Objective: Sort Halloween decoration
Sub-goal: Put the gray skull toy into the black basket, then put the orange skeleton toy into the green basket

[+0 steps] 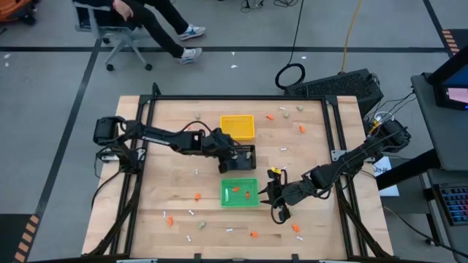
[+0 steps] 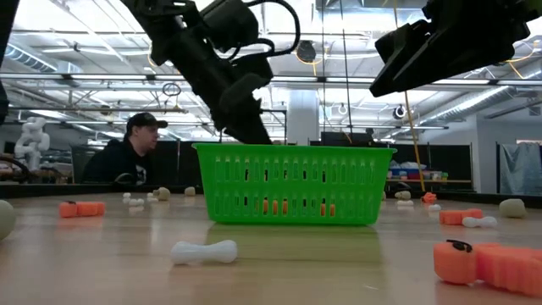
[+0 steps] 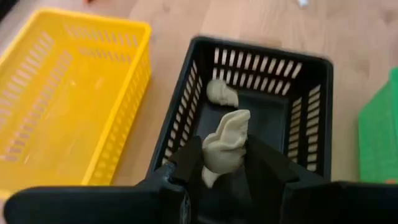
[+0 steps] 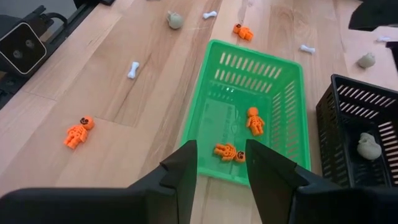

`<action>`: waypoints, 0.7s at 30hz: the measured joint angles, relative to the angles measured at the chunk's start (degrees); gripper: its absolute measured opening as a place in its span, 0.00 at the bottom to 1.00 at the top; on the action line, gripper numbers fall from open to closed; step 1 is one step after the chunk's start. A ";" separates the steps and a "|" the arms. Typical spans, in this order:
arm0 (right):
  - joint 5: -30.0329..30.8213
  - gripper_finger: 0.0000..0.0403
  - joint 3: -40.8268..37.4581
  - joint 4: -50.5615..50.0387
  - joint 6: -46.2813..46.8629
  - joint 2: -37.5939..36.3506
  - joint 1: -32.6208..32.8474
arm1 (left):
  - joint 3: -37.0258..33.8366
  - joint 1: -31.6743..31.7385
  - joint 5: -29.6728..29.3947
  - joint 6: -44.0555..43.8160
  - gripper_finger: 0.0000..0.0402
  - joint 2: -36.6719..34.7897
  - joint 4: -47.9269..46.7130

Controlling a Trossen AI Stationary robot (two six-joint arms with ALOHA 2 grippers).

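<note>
The left tool [image 3: 225,168] pinches a light, rigid beige lump [image 3: 225,144] by its middle above the black tray [image 3: 311,112]; the right tool [image 4: 221,163] hangs empty, fingers apart.

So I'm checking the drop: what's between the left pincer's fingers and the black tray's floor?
The left wrist view shows a beige lump between the fingers, above the black tray; another lump lies inside.
</note>
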 joint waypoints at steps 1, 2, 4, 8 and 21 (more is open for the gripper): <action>0.00 0.30 0.00 0.00 -0.02 0.00 0.00 | -0.01 0.02 0.00 0.44 0.25 0.01 -0.57; 0.00 0.30 0.00 -0.08 -0.02 0.00 0.00 | -0.02 -0.02 0.01 1.23 0.25 0.07 -0.93; 0.00 0.30 0.00 -0.07 -0.01 0.00 0.00 | -0.02 -0.07 0.02 1.84 0.26 0.07 -1.27; 0.00 0.30 0.00 -0.11 0.16 0.00 0.00 | -0.02 -0.13 0.46 1.87 0.26 0.07 -2.11; 0.05 0.30 0.00 0.26 1.84 0.00 0.00 | -0.02 -0.88 0.62 -1.74 0.52 0.07 -2.05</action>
